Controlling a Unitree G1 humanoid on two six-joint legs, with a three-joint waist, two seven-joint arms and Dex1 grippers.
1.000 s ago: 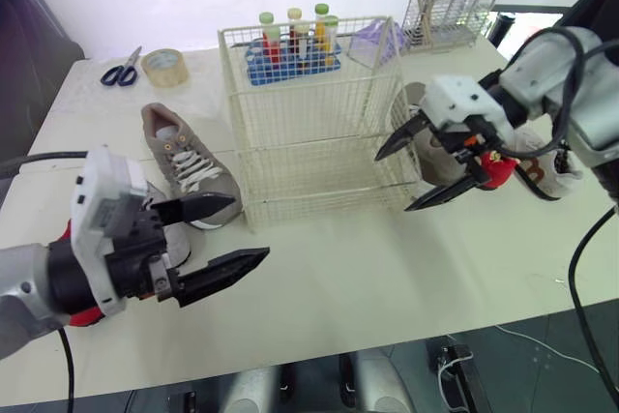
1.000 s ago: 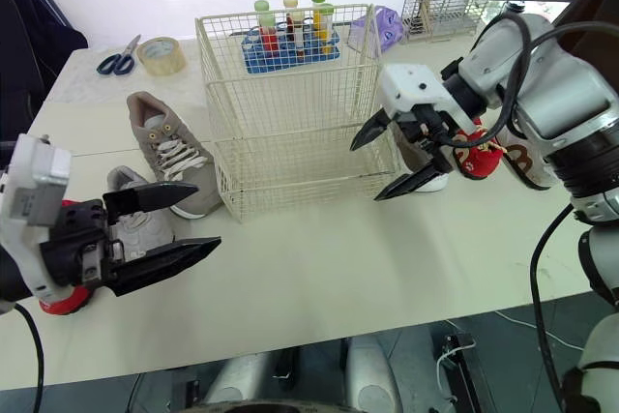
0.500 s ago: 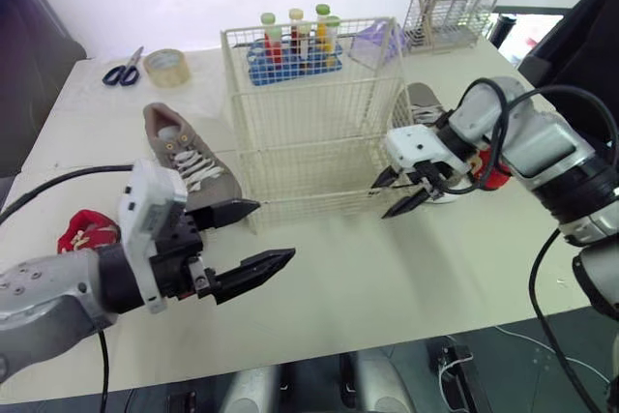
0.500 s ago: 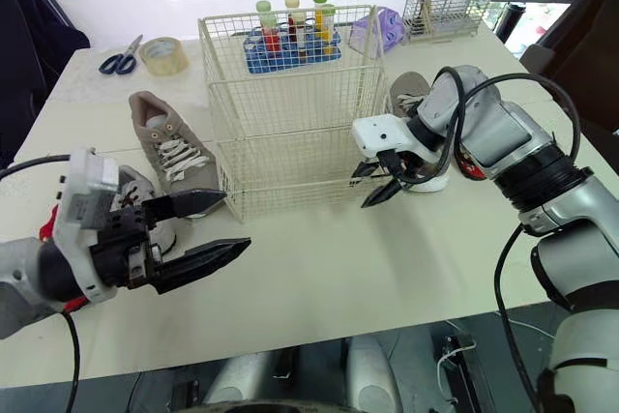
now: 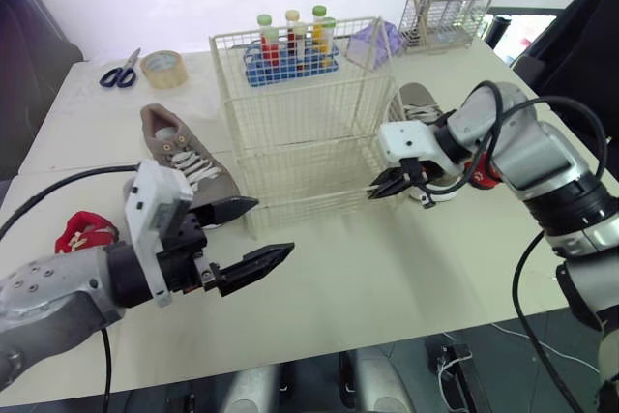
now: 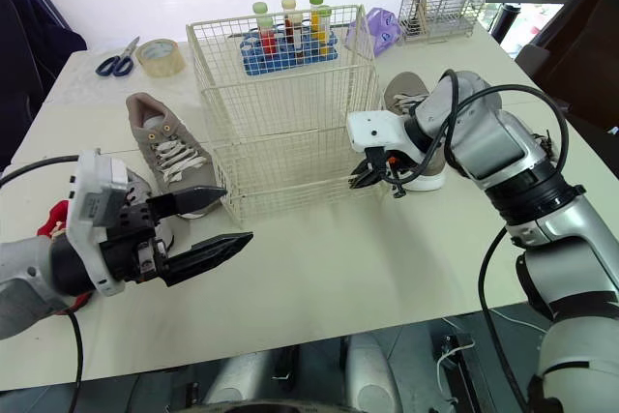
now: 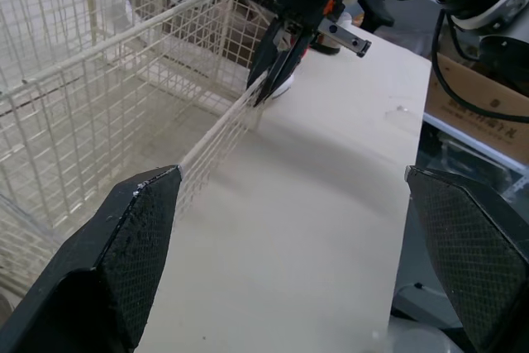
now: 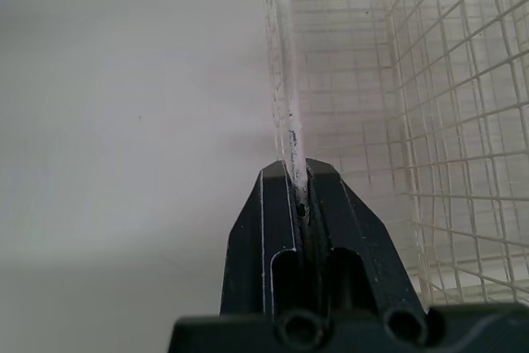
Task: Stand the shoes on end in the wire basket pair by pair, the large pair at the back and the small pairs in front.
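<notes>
Right gripper [image 5: 377, 191]: your fingers [image 8: 326, 204] are pinched closed on a wire of the basket [image 5: 309, 123], low on its front right corner. The right wrist view shows the wire running straight up out of the closed tips. The left wrist view shows the same grip from across the table [image 5: 387, 268].

Left gripper [image 5: 274, 229]: spread wide and holding nothing. It hovers above the table, just in front of the basket's front left corner, tips pointing toward the right arm.

Basket: upright on the table, mid-field.

Shoes, all outside the basket on the table:
- Grey shoe [image 5: 184, 157], large, lies on its sole just left of the basket, toe toward you, close behind your left gripper.
- Second shoe [image 5: 421, 108], grey with a white sole, lies right of the basket, just behind your right gripper.
- Red shoe [image 5: 82, 232], small, sits far left near the table edge, beside your left arm.
- Red item [image 5: 488, 176] sits behind the right forearm, mostly hidden; you cannot tell what it is.

Back of table: tube rack [image 5: 290, 55] behind the basket, tape [image 5: 164, 67] and scissors [image 5: 121, 73] at the far left, stick holder [image 5: 445, 7] at the far right.
</notes>
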